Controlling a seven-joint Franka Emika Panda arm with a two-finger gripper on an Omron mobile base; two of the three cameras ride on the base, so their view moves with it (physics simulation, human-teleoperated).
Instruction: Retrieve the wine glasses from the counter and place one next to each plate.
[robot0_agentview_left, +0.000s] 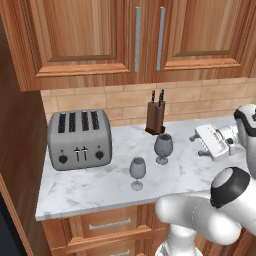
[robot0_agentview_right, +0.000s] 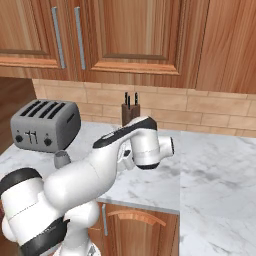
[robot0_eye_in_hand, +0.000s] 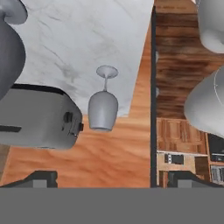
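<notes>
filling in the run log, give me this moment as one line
phase: approach | tool: open, empty, right of the glasses | darker wine glass: upright on counter | paler wine glass: upright, nearer front edge | toaster: left

White marble counter (robot0_agentview_left: 90, 187) with toaster (robot0_agentview_left: 79, 139), knife block (robot0_agentview_left: 155, 118), darker glass (robot0_agentview_left: 163, 148), paler glass (robot0_agentview_left: 137, 172).

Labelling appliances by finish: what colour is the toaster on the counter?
The toaster is grey with dark slots and knobs, clearest in the left base view.
</notes>
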